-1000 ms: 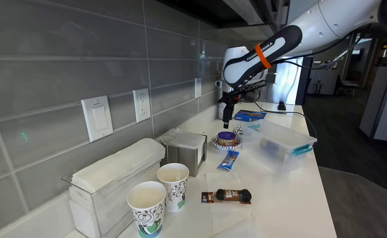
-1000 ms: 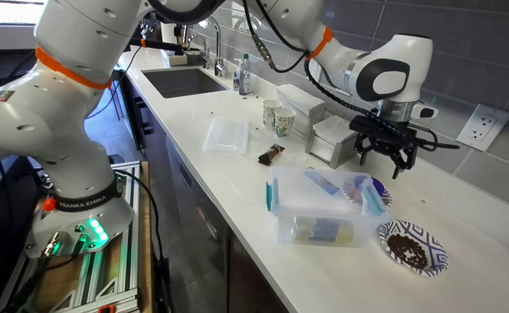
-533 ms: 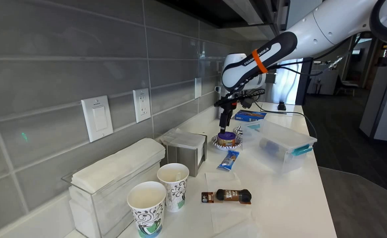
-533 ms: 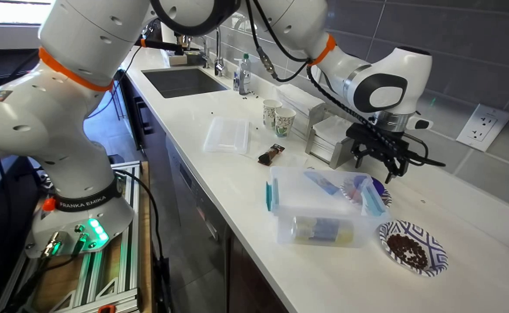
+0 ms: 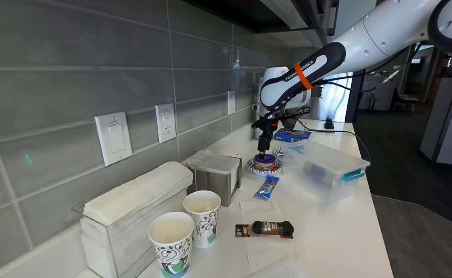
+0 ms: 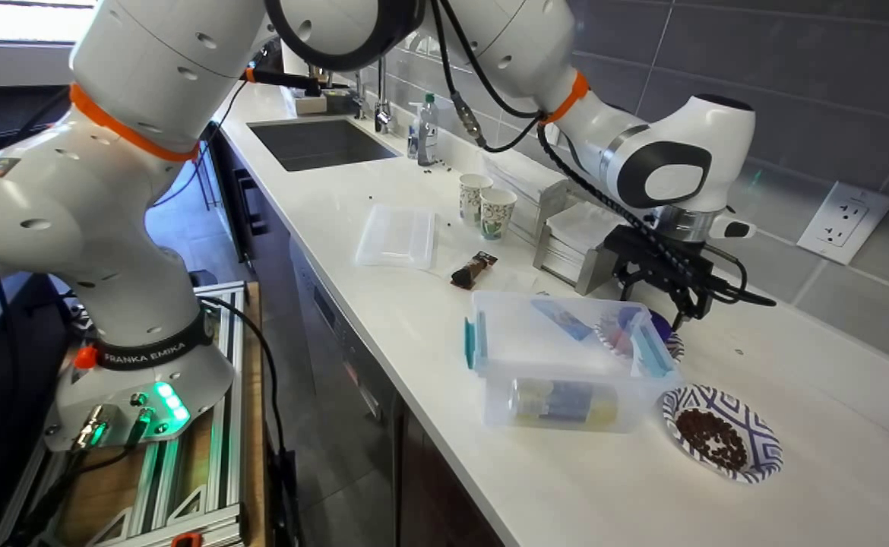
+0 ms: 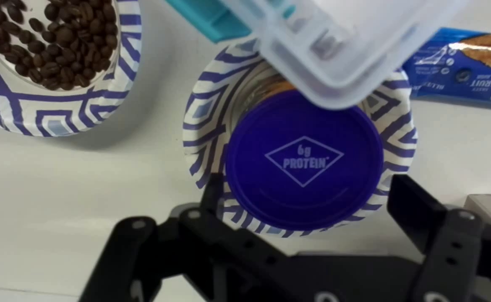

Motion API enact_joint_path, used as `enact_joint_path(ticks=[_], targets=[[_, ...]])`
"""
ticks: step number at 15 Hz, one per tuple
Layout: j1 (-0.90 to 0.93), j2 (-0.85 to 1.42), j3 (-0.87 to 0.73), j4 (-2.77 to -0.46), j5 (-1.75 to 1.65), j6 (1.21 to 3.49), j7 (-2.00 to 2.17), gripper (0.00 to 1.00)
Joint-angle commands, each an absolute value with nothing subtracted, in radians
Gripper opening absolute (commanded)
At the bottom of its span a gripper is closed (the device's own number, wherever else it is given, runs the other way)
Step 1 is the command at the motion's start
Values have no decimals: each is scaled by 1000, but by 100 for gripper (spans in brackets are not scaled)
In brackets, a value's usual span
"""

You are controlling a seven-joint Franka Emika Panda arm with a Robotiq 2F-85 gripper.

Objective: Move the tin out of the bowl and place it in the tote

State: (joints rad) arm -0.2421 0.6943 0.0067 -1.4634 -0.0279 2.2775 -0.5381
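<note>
We've got the gripper (image 7: 307, 183) spread apart, straddling the tin (image 7: 304, 199) in its bowl (image 7: 203, 117), but the tote (image 7: 333, 89) seems to crowd in so close that lifting straight up, we could easily snag its corner and knock the tin loose.

In an exterior view my feed gives me a grey tiled wall (image 5: 75, 42) on the left with a white switch (image 5: 116, 138), an outlet (image 5: 166, 122) beyond it, and a dark cabinet (image 5: 241, 13) overhead. Right of the white surface (image 5: 338, 231) I make out dark floor (image 5: 390, 170). In an exterior view I get a far sink (image 6: 319, 146) and, far left, a bright window (image 6: 23, 23).
</note>
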Motion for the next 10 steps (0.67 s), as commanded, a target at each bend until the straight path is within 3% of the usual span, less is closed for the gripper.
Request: enact_joint_path(ticks=[1, 10], targets=[[-262, 719, 19, -1456, -19, 2302, -561, 100], [-301, 726, 60, -1461, 45, 2322, -620, 100]])
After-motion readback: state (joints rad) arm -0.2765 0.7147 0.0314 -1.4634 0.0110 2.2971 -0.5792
